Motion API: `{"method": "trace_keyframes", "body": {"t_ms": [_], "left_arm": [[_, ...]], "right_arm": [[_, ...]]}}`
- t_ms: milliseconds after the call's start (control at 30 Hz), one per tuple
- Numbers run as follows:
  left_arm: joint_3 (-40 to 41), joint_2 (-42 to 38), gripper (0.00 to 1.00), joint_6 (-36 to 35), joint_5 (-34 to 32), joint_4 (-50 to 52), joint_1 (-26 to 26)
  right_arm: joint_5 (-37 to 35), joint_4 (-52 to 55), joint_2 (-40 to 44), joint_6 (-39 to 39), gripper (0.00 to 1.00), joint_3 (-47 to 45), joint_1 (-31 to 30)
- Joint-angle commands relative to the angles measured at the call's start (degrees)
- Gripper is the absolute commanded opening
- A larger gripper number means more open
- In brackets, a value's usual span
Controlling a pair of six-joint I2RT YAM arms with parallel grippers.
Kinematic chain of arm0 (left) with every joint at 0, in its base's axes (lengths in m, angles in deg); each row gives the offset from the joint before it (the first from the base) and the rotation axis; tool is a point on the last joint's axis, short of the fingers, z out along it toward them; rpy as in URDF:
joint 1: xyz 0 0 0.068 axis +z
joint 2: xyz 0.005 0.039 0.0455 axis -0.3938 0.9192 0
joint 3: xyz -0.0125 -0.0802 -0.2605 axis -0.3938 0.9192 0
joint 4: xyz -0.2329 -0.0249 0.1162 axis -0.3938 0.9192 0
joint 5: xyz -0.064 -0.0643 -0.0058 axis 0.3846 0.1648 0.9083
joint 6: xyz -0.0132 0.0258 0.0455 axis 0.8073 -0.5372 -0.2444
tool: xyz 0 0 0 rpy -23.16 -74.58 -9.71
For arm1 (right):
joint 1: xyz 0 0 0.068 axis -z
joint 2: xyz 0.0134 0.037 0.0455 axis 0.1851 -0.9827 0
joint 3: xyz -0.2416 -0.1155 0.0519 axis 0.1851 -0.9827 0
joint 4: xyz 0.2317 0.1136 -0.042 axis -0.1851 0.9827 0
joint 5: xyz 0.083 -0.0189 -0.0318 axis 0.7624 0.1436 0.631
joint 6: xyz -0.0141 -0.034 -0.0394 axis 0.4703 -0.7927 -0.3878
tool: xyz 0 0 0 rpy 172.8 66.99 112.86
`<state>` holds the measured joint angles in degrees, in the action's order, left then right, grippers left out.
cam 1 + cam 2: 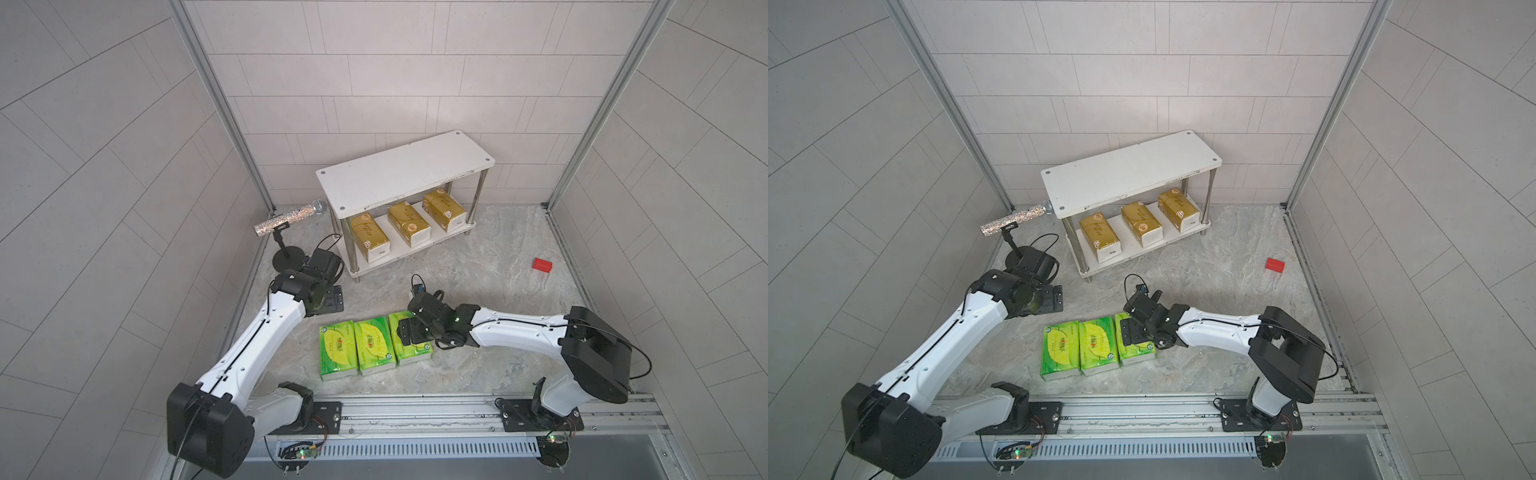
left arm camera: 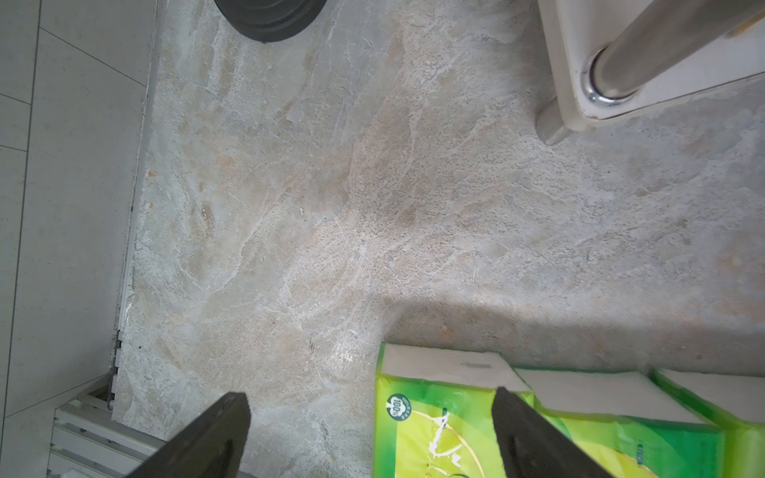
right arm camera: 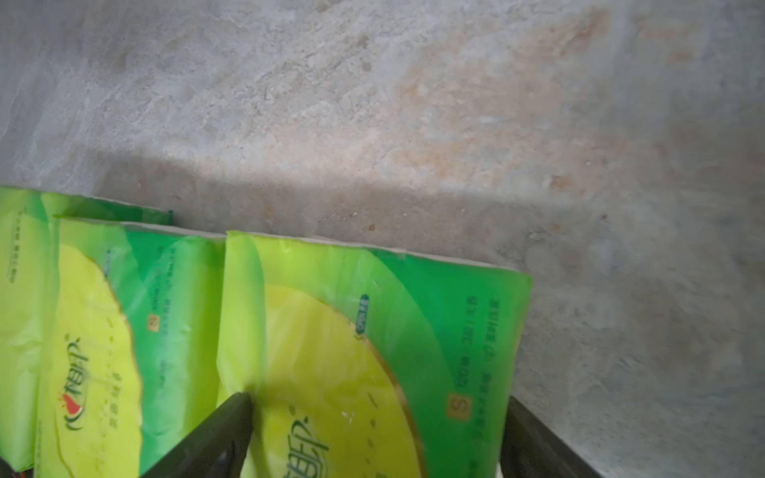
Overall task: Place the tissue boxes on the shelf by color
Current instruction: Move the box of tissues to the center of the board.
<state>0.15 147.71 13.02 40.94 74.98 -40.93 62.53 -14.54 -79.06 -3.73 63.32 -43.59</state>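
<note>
Three green tissue boxes lie side by side on the table in both top views: left [image 1: 338, 347], middle [image 1: 374, 343], right [image 1: 411, 353]. My right gripper [image 3: 378, 403] is open and reaches down over the right green box [image 3: 372, 314], one finger in the gap to the middle box and the other at its outer side. The box rests on the table. My left gripper [image 2: 370, 401] hangs open above bare table, beside the far end of the left green box [image 2: 434, 414]. Three gold boxes [image 1: 408, 222] sit on the shelf's lower board. The shelf's top board [image 1: 405, 170] is bare.
A glittery microphone [image 1: 286, 218] on a black stand [image 1: 286, 257] is left of the shelf, just behind my left wrist. A small red block [image 1: 542, 265] lies at the right by the wall. A metal rail [image 1: 415, 409] runs along the front edge.
</note>
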Motion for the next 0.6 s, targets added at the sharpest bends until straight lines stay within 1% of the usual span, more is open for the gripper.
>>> {"method": "trace_keyframes", "body": {"t_ms": [0,67,167,333,400,467,567], "left_arm": [[-1.11,0.6,1.0,-0.45,-0.47,-0.31,0.16],[-0.86,0.89,1.0,-0.28,-0.64,-0.6,0.16],[-0.93,1.44,1.0,0.08,-0.18,-1.01,0.16],[-2.12,2.55,1.0,-0.08,-0.8,-1.18,0.13],[-2.4,2.92,1.0,-0.17,-1.09,-1.28,0.11],[-2.75,3.28,1.0,-0.26,-1.05,-1.28,0.09],[-2.96,3.31,1.0,-0.17,-1.02,-1.21,0.14]], "right_arm": [[-3.01,4.75,0.76,-3.46,0.92,-3.32,3.51],[-3.04,4.9,1.53,-5.75,0.91,-4.46,6.0],[-2.16,4.94,3.03,-9.23,0.9,-6.42,11.69],[2.03,5.3,4.1,-20.21,0.9,-5.75,22.72],[2.45,7.16,3.28,-23.82,0.9,-3.35,24.91],[1.39,10.19,2.92,-26.21,0.93,-0.15,25.61],[1.19,12.57,5.8,-26.17,0.95,2.19,25.4]]}}
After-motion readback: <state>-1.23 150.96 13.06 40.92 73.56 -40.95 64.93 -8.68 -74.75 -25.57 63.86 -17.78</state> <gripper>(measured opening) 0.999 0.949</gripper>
